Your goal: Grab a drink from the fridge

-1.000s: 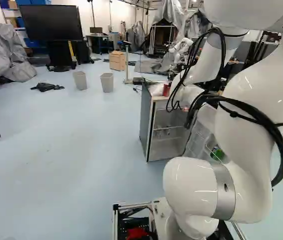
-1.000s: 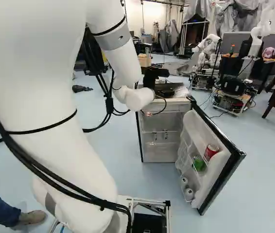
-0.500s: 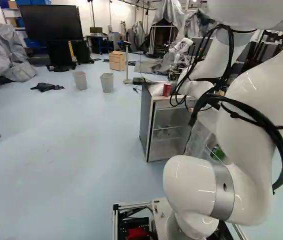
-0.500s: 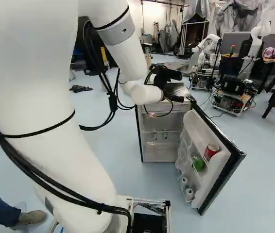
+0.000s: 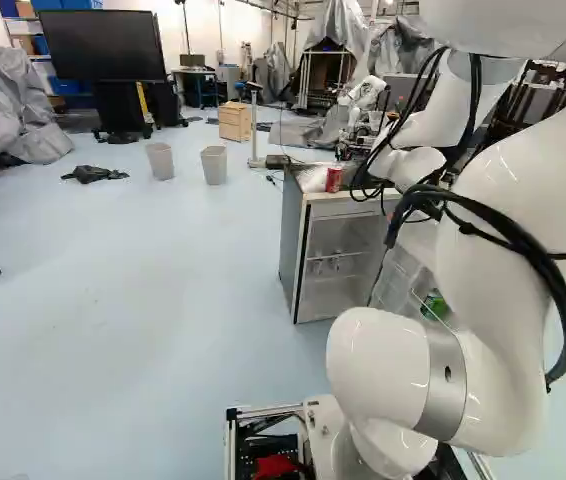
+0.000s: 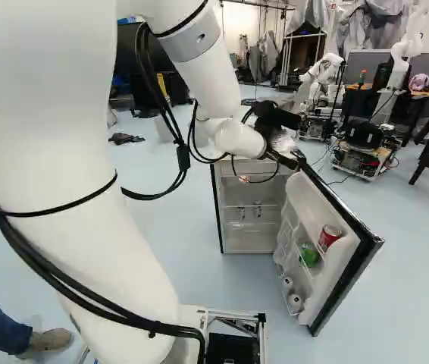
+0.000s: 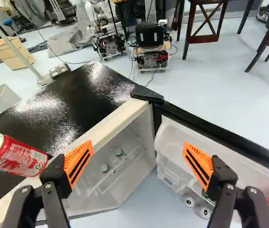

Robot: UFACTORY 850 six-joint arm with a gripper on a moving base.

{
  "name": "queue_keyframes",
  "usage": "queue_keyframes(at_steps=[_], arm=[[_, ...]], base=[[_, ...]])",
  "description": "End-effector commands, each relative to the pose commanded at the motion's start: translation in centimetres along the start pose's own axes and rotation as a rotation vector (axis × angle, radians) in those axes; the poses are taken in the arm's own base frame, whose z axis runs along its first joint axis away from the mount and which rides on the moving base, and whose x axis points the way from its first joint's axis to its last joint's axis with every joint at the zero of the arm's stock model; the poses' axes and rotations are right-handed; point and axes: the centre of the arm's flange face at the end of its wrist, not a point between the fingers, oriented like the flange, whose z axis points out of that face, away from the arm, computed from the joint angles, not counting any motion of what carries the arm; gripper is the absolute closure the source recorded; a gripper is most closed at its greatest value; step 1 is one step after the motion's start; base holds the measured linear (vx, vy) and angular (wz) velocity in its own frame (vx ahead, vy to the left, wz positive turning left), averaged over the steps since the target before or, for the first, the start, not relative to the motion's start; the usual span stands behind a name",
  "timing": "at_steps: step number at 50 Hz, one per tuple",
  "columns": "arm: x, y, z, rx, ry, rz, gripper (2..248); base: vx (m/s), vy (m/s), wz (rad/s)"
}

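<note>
My pincer (image 7: 138, 144) stands wide, empty. The green can (image 6: 310, 255) and red door can (image 6: 330, 236) sit in the open door (image 6: 334, 269); the top can (image 7: 18, 156) stands on the fridge top (image 7: 72, 104). Caution: a low approach could topple the top can or swing the door.

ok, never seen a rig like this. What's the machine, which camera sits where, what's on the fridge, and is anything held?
One white robot arm on a moving base, ending in a black two-finger gripper with orange pads.

The left and right base views come from cameras behind the arm, one on each side, looking ahead. The wrist view looks along the gripper.

Ahead is a small fridge, its door open. On its dark top is a red can. The door racks hold another red can, a green can and two pale cans.

Nothing is held: the gripper is open.
</note>
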Motion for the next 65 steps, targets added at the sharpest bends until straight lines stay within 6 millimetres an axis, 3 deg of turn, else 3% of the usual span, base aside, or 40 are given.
queue_keyframes(at_steps=[28, 65], arm=[[4.0, 3.0, 0.3, -0.055, 0.019, 0.06, 3], [5.5, 7.7, 3.1, -0.155, -0.133, 0.235, 3]], base=[[0.0, 0.0, 0.0], [0.0, 0.0, 0.0]])
